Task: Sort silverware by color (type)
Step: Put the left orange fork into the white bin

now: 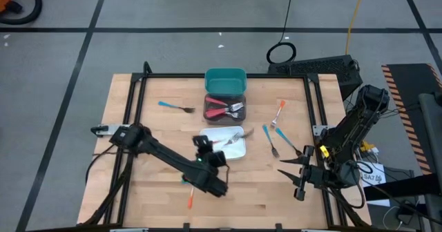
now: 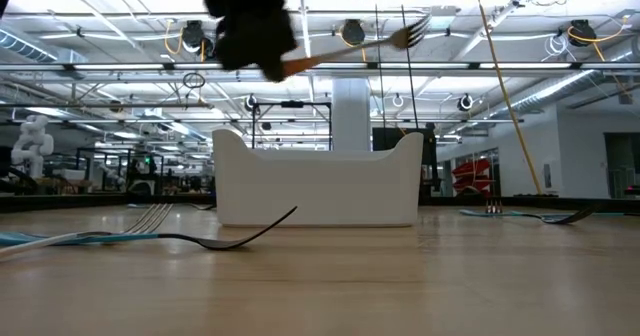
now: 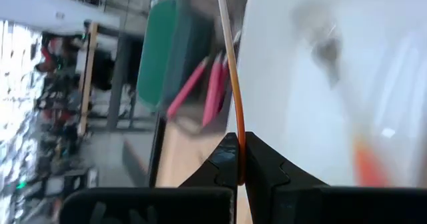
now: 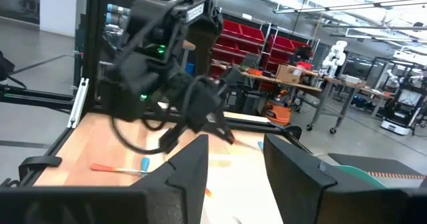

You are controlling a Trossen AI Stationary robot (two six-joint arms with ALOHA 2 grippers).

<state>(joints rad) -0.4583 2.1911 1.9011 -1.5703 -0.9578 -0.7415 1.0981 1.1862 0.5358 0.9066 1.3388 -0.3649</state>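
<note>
- Silverware here is small forks with silver metal heads and thin coloured plastic handles; the orange-handled fork (image 2: 345, 48) in play is hanging in the air above the white rectangular bin (image 1: 225, 142) at the middle of the wooden table (image 1: 138, 197).
- Going left to right, the left gripper (image 3: 235, 159) is reaching in over that bin, its fingers clamping tight on the thin orange handle with no gap showing, the tines pointing out toward the right in the low view.
- Doing this step well, as I judge it, means lowering the fork until it is inside the white walls before letting go, and keeping it level so the head is not catching the rim.
- Red-handled forks are already lying in the dark rectangular bin (image 1: 225, 108) just beyond, with a teal rectangular bin (image 1: 226, 81) farthest away.
- Loose forks are waiting on the table: a blue-handled one (image 1: 174, 107) at the far left, several at the right.
- The right gripper (image 1: 295, 177) is waiting at the near right, its fingers standing apart and holding nothing.
</note>
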